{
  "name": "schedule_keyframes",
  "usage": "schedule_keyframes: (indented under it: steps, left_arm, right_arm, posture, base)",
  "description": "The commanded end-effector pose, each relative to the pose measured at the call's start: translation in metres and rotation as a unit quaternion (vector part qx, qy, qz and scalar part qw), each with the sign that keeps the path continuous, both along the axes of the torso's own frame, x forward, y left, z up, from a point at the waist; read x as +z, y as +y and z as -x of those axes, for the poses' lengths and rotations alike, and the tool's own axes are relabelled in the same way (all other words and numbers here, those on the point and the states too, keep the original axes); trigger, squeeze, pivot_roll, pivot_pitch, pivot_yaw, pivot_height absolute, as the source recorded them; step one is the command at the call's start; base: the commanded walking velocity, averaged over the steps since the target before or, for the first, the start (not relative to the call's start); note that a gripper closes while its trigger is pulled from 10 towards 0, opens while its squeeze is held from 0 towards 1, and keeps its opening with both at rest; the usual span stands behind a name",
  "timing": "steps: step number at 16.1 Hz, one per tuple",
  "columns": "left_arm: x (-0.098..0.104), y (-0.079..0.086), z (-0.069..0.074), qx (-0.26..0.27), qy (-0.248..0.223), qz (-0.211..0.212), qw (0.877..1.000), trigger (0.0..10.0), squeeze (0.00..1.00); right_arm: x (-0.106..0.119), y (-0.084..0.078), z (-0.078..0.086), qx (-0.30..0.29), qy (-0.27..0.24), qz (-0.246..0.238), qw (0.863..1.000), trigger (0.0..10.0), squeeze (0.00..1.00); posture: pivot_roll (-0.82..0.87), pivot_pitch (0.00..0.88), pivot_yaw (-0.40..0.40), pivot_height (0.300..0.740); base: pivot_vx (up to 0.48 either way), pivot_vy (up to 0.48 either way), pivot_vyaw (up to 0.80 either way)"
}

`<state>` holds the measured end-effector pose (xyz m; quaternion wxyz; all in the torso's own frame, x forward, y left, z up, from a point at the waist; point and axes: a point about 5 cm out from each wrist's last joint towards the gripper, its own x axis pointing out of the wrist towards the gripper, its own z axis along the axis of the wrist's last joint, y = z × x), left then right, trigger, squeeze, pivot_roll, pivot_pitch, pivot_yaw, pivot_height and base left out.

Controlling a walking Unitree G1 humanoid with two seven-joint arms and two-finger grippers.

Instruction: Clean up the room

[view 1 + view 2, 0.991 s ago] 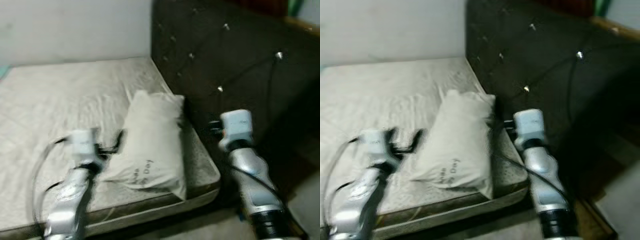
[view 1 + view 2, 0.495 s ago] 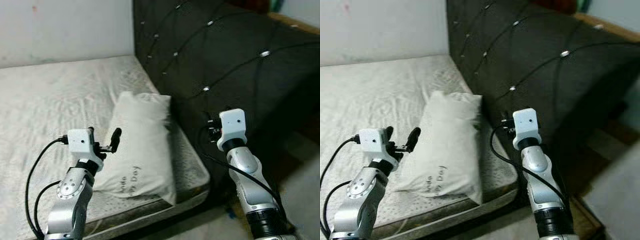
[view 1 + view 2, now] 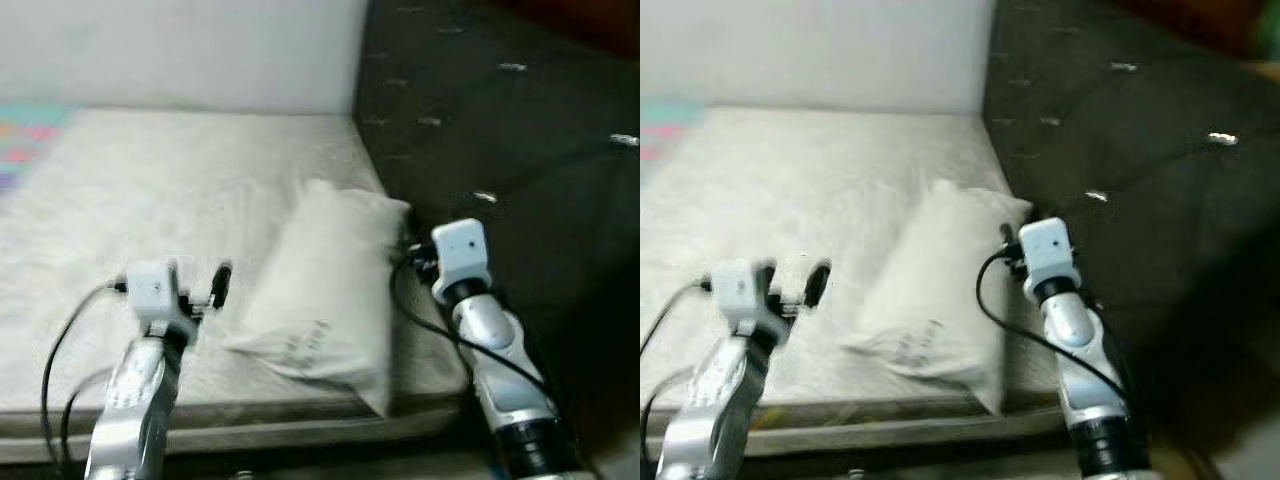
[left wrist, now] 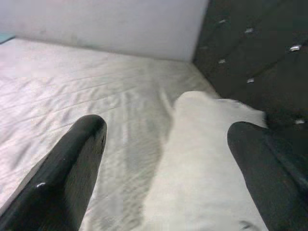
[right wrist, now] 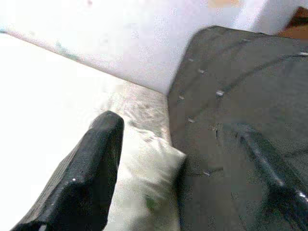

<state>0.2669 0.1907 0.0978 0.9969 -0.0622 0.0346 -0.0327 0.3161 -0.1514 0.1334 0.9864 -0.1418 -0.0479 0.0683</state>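
Pillow: pale, soft and rumpled, lying lengthwise at the centre of the frame on the bed's edge, its far end against the headboard; dark lettering near the lower end, too blurred to read.
Mattress: off-white sheet with fine wrinkles across the left half; a darker band runs along its front side at the bottom.
Headboard: dark, padded, tufted with small shiny studs, upper right.
Wall: plain and light, along the top.
Left gripper: lower left, over the sheet just beside the pillow; fingers spread wide, nothing between them.
Right gripper: lower right of centre in the head views, near the pillow's far corner by the headboard; fingers parted wide, holding nothing.
Left wrist view: smooth rounded black fingers frame the sheet's ripples and the pillow.
Right wrist view: shows the pillow's corner tucked against the studded padding, with the sheet washed out by glare.
Coloured patch: at the left edge in the head views, blurred.
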Motion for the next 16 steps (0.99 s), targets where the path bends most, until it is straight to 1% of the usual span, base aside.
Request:
schedule_keyframes:
  steps: [1,3,6,16]
  left_arm:
    - [0.0052,-0.0028,-0.0039,-0.009,-0.011,0.002,1.000,10.0,0.00]
    - [0.0053,-0.0028,-0.0036,-0.011,-0.013,0.006,1.000,10.0,0.00]
    - [0.0060,-0.0031,-0.0027,-0.014,-0.015,0.009,1.000,10.0,0.00]
    - [0.0060,-0.0040,-0.0022,-0.019,-0.014,0.008,1.000,10.0,0.00]
  right_arm:
    - [0.0016,-0.0005,-0.0008,0.000,-0.002,0.000,1.000,10.0,0.00]
    - [0.0011,-0.0001,-0.0007,0.003,-0.001,-0.001,1.000,10.0,0.00]
    - [-0.0004,-0.0007,0.0003,0.004,0.004,-0.011,1.000,10.0,0.00]
    - [-0.0013,-0.0004,0.0006,0.004,0.007,-0.016,1.000,10.0,0.00]
  posture:
    - [-0.15,0.000,-0.055,0.740]
    - [-0.15,0.000,-0.055,0.740]
    - [-0.15,0.000,-0.055,0.740]
    - [-0.15,0.000,-0.054,0.740]
  base:
    - [0.000,0.000,0.80]
    - [0.000,0.000,0.72]
    - [0.000,0.000,0.00]
    - [0.259,0.000,0.00]
